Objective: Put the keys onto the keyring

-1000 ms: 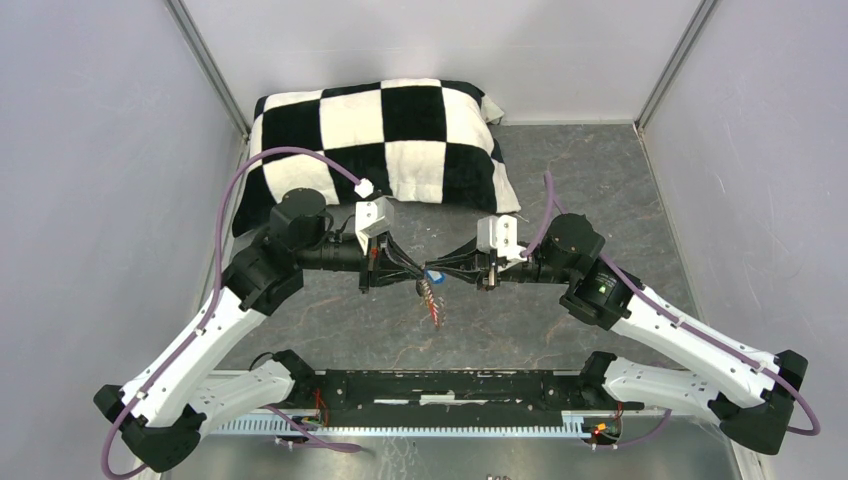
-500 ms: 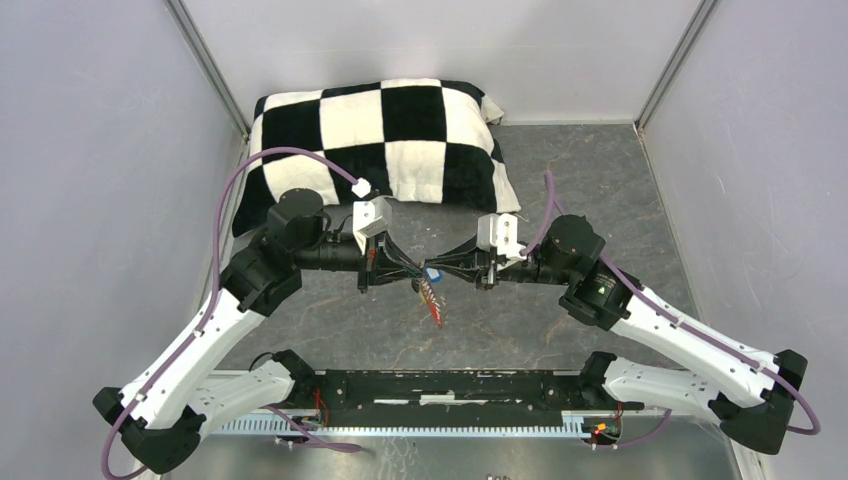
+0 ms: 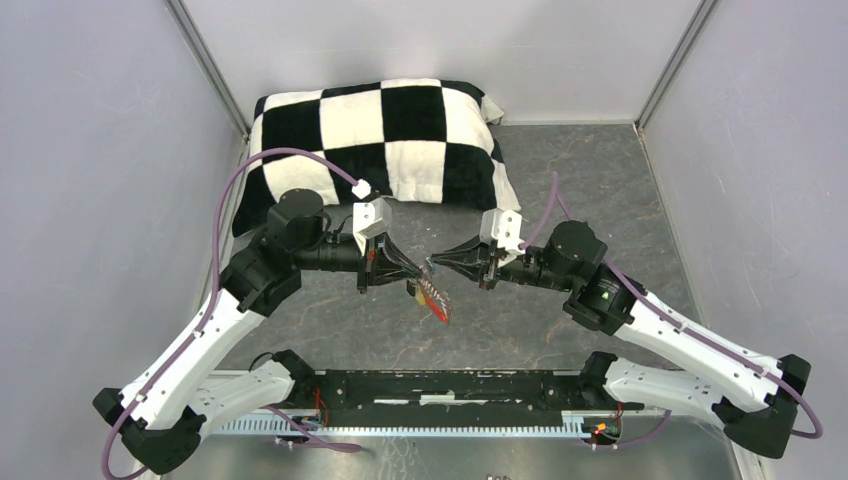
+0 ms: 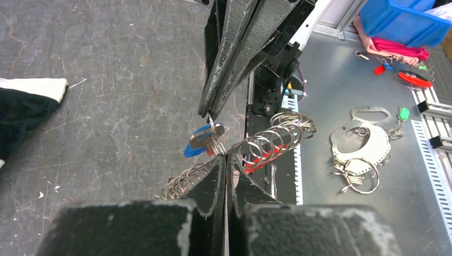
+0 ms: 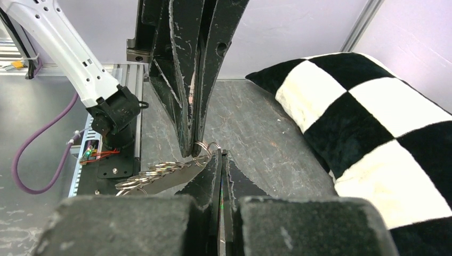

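Your left hand (image 4: 226, 161) pinched the keyring (image 3: 431, 293) | your right hand (image 4: 206, 113), at 3 o'clock, pinched the same keyring (image 4: 196, 145) | checkered pillow (image 3: 380, 130) lay at 12 o'clock on the bench (image 3: 600, 180).

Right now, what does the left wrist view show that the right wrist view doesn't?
Only left wrist: the blue key hanging below the right gripper, a red key among the rings, and loose rings and a blue bin on the metal bench.
Only right wrist: a white arm link with a purple cable.
Both: the left gripper and right gripper shut tip to tip on the keyring, plus the checkered pillow.
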You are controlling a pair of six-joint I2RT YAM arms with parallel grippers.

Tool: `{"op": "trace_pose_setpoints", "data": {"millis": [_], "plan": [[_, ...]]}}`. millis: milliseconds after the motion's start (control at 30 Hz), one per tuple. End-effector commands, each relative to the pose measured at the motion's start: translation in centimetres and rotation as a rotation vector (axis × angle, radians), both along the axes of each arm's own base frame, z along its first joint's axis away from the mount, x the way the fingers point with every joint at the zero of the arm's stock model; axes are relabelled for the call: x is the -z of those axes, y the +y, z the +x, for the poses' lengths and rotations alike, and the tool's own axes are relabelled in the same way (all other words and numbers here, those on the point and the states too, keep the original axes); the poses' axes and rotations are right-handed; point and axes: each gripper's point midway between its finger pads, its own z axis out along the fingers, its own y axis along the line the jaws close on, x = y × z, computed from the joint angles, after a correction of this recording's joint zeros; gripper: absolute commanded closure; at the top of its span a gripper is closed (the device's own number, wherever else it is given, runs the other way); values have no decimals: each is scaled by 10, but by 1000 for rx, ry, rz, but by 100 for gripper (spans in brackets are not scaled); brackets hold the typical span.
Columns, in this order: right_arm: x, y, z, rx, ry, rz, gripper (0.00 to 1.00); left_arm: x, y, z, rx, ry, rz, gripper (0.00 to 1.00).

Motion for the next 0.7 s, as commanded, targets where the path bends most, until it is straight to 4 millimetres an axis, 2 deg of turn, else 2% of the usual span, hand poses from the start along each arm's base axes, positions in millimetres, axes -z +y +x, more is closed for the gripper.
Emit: {"op": "trace_pose_setpoints", "data": {"millis": [0, 400, 600, 667], "plan": [[-1, -13, 15, 104, 12, 8, 100, -12, 3, -12, 69, -78, -32, 98], [20, -16, 19, 139, 104, -24, 100, -22, 5, -20, 134, -196, -57, 98], [24, -20, 19, 159, 154, -22, 100, -29, 5, -18, 141, -261, -72, 98], [23, -21, 18, 160, 161, -15, 96, -32, 4, -17, 138, -278, -83, 98]]}}
